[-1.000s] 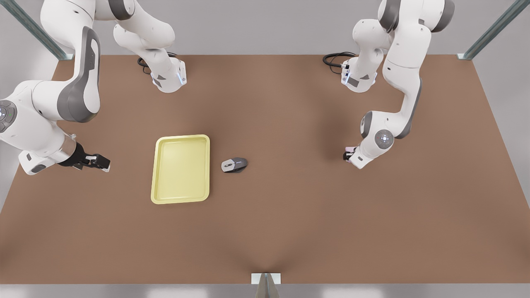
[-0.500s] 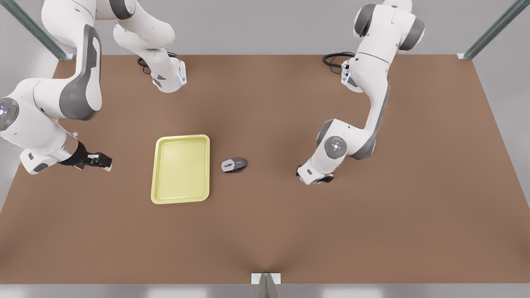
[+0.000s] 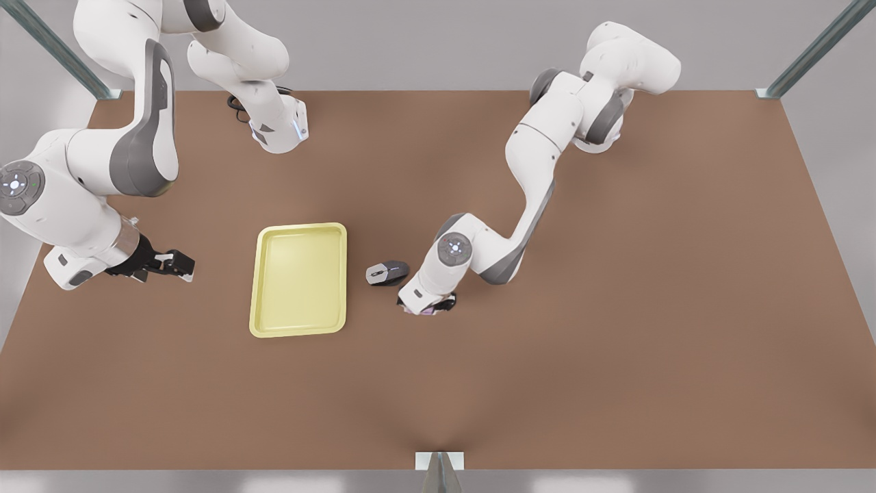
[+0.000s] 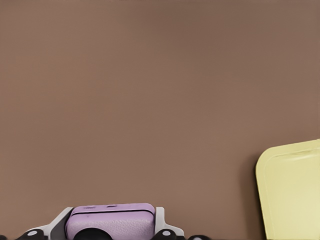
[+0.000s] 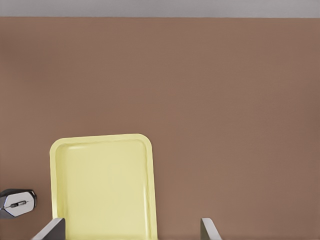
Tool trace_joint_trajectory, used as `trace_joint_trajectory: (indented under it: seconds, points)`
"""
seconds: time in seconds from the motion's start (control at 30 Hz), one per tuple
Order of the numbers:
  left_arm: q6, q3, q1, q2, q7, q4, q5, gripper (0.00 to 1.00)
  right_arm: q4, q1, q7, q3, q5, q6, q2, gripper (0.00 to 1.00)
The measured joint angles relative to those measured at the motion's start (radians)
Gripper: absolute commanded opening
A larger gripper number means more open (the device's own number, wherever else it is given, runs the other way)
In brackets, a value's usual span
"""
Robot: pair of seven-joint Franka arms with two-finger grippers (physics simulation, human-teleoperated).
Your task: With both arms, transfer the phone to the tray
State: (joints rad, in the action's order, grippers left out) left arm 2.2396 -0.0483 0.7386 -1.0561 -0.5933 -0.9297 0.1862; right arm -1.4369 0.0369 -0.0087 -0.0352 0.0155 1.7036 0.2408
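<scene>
Nearby, mouse (image 3: 387,272) sits between tray (image 3: 299,329) and phone-gripping left pincer (image 3: 428,306).

A grey-and-black computer mouse (image 3: 387,272) sits on the brown tabletop (image 3: 616,356) between the yellow tray (image 3: 299,279) and the left claw (image 3: 428,306), which is closed on the pink phone (image 4: 111,221) just beside the mouse, on the side toward the tabletop's front edge. A narrow strip of bare tabletop separates mouse and tray. The tray's inside lies bare, ringed by a raised rim. On the tray's other side, bare tabletop separates the tray from the right claw (image 3: 179,266), its fingers (image 5: 208,229) spread, near the tabletop's edge at the front view's left.
</scene>
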Motion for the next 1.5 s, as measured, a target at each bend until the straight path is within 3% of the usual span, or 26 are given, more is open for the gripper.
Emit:
trace_joint_trajectory:
  seconds: [0.2, 0.27, 0.4, 0.53, 0.6, 0.7, 0.83, 0.93, 1.17, 1.33, 1.5]
  points:
    - [0.063, -0.001, 0.004, -0.041, -0.069, 0.038, -0.079, 0.84, 0.001, 0.0, -0.005, -0.001, -0.001, 0.003, 0.002, 1.0]
    - [0.072, -0.001, 0.017, -0.052, -0.072, 0.043, -0.105, 1.0, 0.001, 0.0, -0.007, -0.001, -0.001, 0.003, 0.002, 1.0]
    - [0.096, 0.046, 0.025, -0.067, -0.066, 0.063, -0.123, 1.0, 0.001, 0.0, -0.009, -0.001, -0.001, 0.002, 0.002, 1.0]
    - [-0.102, 0.111, -0.154, 0.184, -0.027, 0.014, -0.129, 1.0, 0.002, 0.014, -0.009, 0.005, -0.002, 0.004, 0.021, 1.0]
    - [-0.203, 0.111, -0.269, 0.358, 0.014, -0.175, -0.13, 1.0, 0.045, 0.089, 0.011, 0.008, -0.001, 0.006, 0.067, 1.0]
    - [-0.329, 0.111, -0.446, 0.528, 0.096, -0.36, -0.127, 1.0, 0.085, 0.12, 0.055, 0.069, 0.001, 0.034, 0.151, 1.0]
    - [-0.497, 0.07, -0.607, 0.741, 0.216, -0.425, -0.108, 1.0, 0.104, 0.164, 0.132, 0.156, -0.002, 0.089, 0.284, 1.0]
    - [-0.493, 0.033, -0.646, 0.983, 0.301, -0.741, -0.101, 1.0, 0.11, 0.187, 0.186, 0.164, -0.007, 0.172, 0.382, 1.0]
    - [-0.486, 0.027, -0.683, 1.026, 0.45, -0.811, -0.102, 1.0, 0.118, 0.218, 0.283, 0.166, -0.008, 0.369, 0.501, 1.0]
    - [-0.487, 0.027, -0.674, 1.025, 0.527, -0.814, -0.103, 1.0, 0.451, 0.331, 0.378, 0.165, -0.008, 0.426, 0.725, 1.0]
    - [-0.496, 0.027, -0.644, 1.016, 0.584, -0.815, -0.105, 1.0, 0.592, 0.458, 0.482, 0.131, -0.008, 0.431, 0.825, 1.0]
